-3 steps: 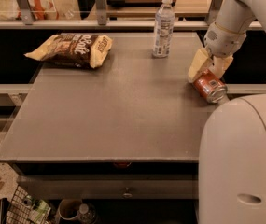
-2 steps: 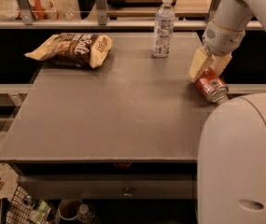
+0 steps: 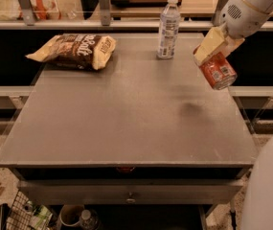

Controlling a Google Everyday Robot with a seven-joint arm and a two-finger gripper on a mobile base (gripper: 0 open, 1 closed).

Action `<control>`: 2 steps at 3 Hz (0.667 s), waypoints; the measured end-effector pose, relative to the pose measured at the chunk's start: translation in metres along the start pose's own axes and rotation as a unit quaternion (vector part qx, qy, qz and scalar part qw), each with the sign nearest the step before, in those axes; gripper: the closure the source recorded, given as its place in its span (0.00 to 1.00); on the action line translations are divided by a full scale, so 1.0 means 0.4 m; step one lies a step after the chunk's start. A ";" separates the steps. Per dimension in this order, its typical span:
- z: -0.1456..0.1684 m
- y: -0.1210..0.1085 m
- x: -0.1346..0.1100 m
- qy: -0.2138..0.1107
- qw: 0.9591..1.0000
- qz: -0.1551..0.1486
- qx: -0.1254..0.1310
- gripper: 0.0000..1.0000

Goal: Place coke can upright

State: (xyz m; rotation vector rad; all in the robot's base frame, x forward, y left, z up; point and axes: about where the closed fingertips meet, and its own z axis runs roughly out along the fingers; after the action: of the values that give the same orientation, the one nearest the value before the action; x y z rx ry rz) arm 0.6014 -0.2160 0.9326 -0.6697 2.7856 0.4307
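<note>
The coke can (image 3: 217, 72) is red with white markings and hangs tilted in the air above the right side of the grey table (image 3: 126, 114). My gripper (image 3: 214, 51) is shut on the coke can's upper end, with its pale fingers (image 3: 209, 46) clamped around it. The can's silver end points down and to the right. A faint shadow lies on the table below it.
A clear water bottle (image 3: 168, 28) with a white cap stands upright at the back of the table, left of the can. A chip bag (image 3: 76, 51) lies at the back left. My white base (image 3: 270, 186) fills the lower right corner.
My gripper has lifted the coke can off the table's right side and raised it into the air. The bottle and chip bag have not moved.
</note>
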 end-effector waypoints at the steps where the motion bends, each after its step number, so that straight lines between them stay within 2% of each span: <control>1: -0.061 0.021 0.012 -0.080 0.992 -0.056 -0.083 1.00; 2: -0.106 0.067 0.018 -0.162 0.964 -0.113 -0.178 1.00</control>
State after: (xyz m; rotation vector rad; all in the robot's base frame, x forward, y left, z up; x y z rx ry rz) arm 0.5753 -0.2104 0.9756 -0.8909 2.3121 0.9158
